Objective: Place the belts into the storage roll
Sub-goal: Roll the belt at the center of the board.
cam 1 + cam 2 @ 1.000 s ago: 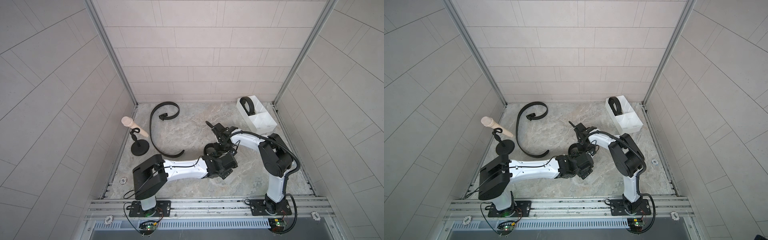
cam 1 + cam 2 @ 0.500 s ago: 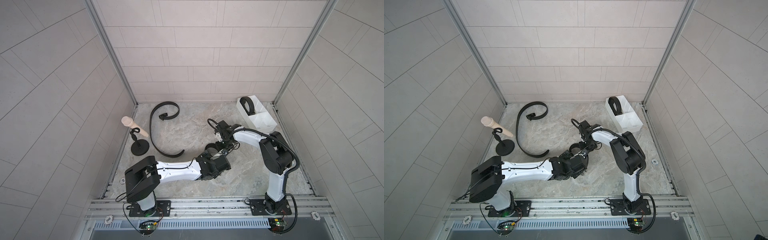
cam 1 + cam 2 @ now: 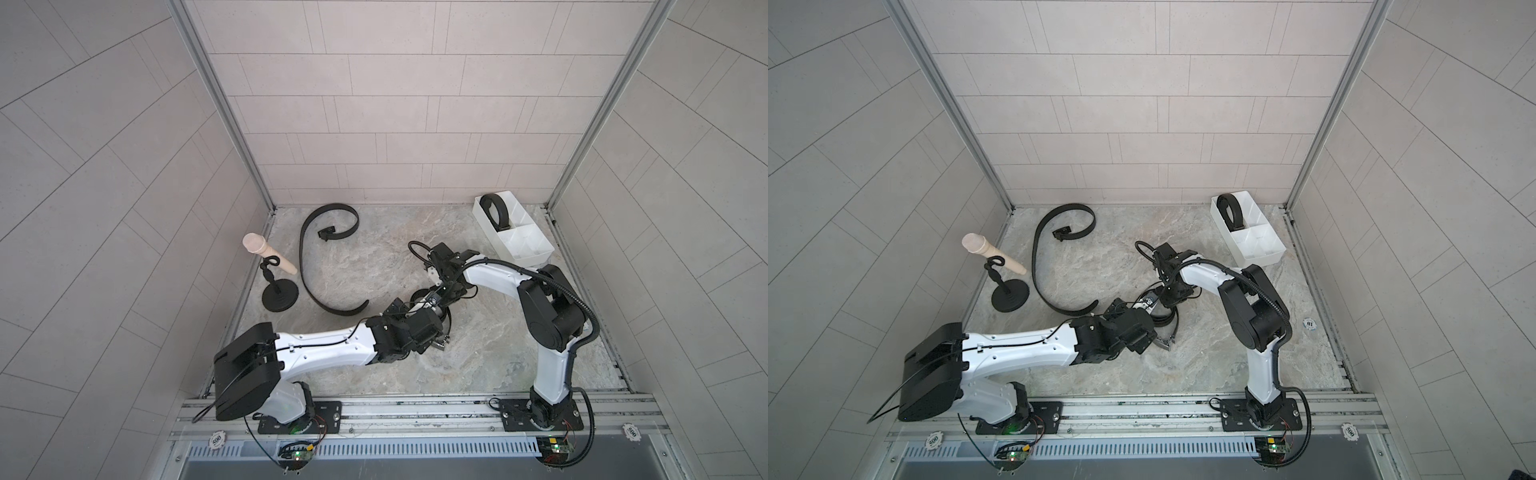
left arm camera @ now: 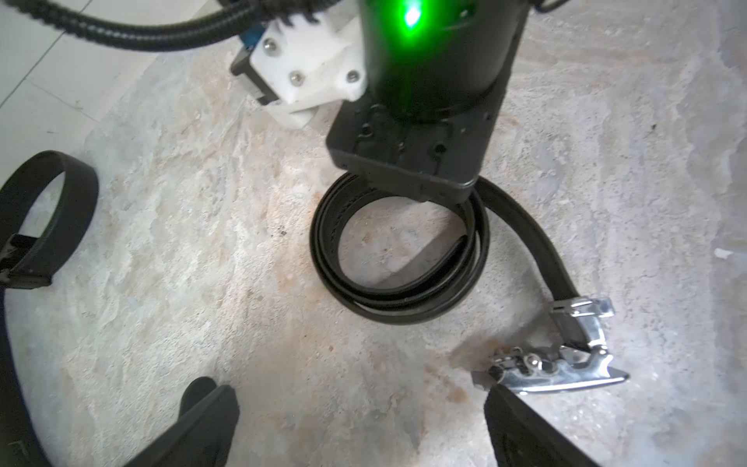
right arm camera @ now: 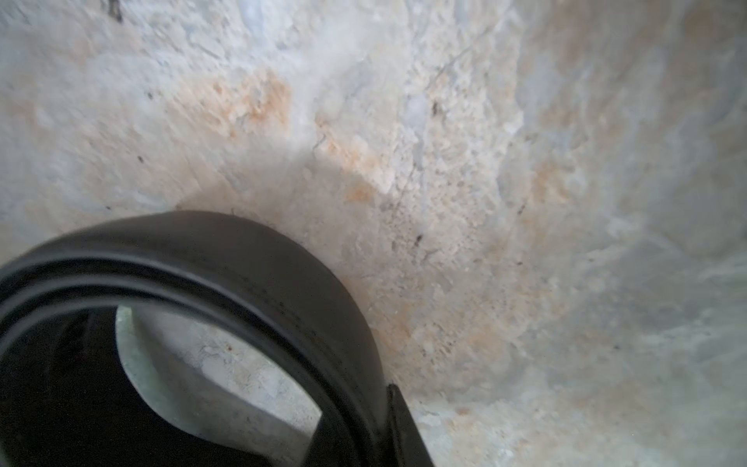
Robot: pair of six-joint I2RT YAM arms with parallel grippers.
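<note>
A coiled black belt (image 4: 398,258) lies on the stone floor mid-scene, its silver buckle (image 4: 566,356) trailing off it. My right gripper (image 5: 376,436) is shut on the coil's wall (image 5: 283,283) from above. My left gripper (image 4: 359,408) is open just short of the coil, one finger (image 4: 521,432) beside the buckle. In both top views the two grippers (image 3: 430,332) (image 3: 1169,299) meet over this belt. A second belt (image 3: 309,266) lies in a long loose curve at the back left. A third, coiled belt (image 3: 494,212) stands in the white storage roll (image 3: 528,245) at the back right.
A black round-based stand with a beige peg (image 3: 278,291) stands at the left wall, next to the loose belt. The enclosure's walls close in on three sides. The arms' base rail (image 3: 415,411) runs along the front.
My left gripper has drawn back to the left, away from the coil, still open. The right gripper has stayed shut on the coiled belt, hardly moving.
</note>
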